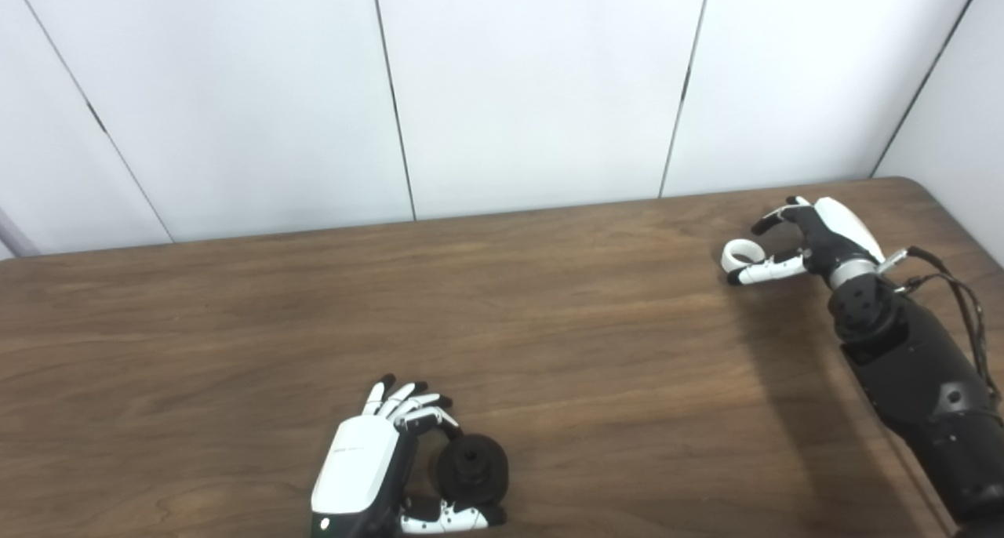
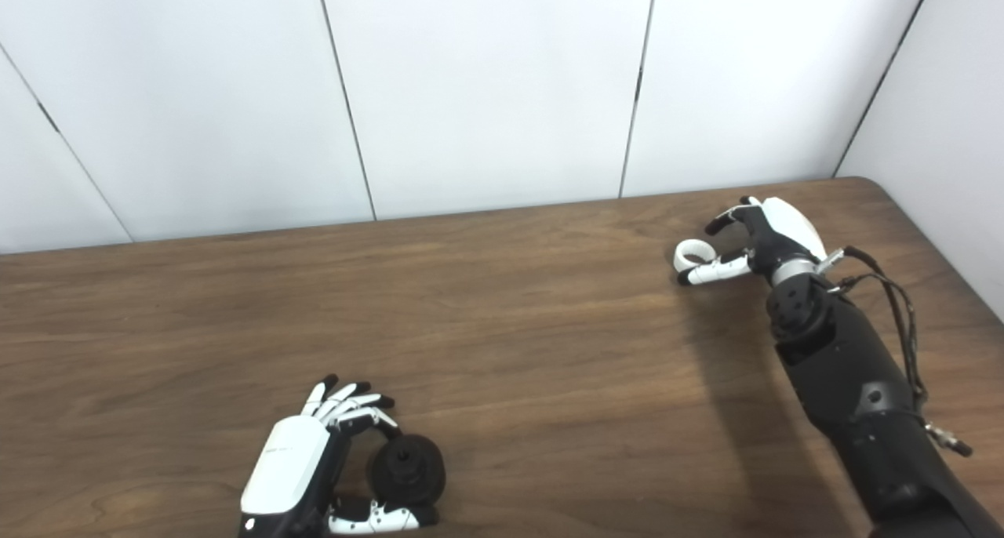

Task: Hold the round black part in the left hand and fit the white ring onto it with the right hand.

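Observation:
The round black part (image 1: 473, 470) lies on the wooden table near the front edge. My left hand (image 1: 376, 467) rests just left of it, open. Its fingers (image 1: 408, 401) reach past the part's far side and its thumb (image 1: 451, 517) lies along its near side, so the part sits between them. The white ring (image 1: 741, 254) lies on the table at the far right. My right hand (image 1: 808, 240) is open around it. The thumb (image 1: 765, 271) is against the ring's near side, and a fingertip (image 1: 765, 224) is raised above and behind the ring.
The brown table (image 1: 549, 350) runs to a white panelled wall (image 1: 533, 91) at the back. Its rounded right corner (image 1: 933, 189) is close behind the right hand. Cables (image 1: 961, 303) hang off the right forearm.

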`<state>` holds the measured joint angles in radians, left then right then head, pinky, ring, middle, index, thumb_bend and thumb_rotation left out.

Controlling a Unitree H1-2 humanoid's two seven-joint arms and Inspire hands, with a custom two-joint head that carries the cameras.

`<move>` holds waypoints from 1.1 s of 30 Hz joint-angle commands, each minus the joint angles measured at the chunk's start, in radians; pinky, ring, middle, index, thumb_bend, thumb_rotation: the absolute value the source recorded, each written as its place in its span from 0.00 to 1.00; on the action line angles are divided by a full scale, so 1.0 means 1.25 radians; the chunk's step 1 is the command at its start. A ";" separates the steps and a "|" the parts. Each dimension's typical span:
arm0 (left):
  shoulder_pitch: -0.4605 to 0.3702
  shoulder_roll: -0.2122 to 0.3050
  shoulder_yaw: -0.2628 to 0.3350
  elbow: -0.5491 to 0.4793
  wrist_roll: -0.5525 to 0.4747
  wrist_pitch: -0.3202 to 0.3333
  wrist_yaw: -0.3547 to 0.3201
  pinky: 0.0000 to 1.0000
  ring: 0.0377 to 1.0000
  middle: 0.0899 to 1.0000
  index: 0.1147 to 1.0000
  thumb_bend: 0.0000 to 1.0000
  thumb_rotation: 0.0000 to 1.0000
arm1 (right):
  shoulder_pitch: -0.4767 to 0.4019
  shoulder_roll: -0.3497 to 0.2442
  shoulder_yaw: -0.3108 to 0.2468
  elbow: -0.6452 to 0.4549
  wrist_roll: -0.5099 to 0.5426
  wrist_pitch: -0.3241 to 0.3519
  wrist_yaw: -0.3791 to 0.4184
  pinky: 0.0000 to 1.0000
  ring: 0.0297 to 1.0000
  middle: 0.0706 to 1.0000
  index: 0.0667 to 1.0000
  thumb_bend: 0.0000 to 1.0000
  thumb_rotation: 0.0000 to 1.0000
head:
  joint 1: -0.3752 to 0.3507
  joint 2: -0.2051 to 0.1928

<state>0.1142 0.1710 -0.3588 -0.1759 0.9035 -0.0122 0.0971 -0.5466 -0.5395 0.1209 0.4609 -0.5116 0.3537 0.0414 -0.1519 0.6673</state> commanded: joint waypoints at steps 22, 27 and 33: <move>0.016 0.005 -0.004 0.004 0.017 0.008 -0.007 1.00 0.88 0.75 0.42 0.52 0.05 | -0.045 -0.015 0.010 0.004 -0.012 0.008 -0.012 0.94 0.99 0.94 0.63 0.88 0.25 | 0.001 0.005; 0.016 0.005 -0.004 0.000 0.017 0.009 -0.009 1.00 0.89 0.75 0.42 0.52 0.05 | -0.044 -0.014 0.010 0.004 -0.012 0.007 -0.016 0.93 0.98 0.93 0.62 0.88 0.24 | 0.001 0.005; 0.017 0.005 -0.004 -0.003 0.019 0.011 -0.010 1.00 0.89 0.75 0.42 0.52 0.05 | -0.044 -0.015 0.009 0.006 -0.010 0.000 -0.017 0.92 0.98 0.91 0.61 0.87 0.23 | 0.002 0.007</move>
<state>0.1202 0.1686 -0.3590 -0.1820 0.9082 -0.0071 0.0935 -0.5565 -0.5403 0.1376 0.4724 -0.5175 0.3653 0.0408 -0.1488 0.6750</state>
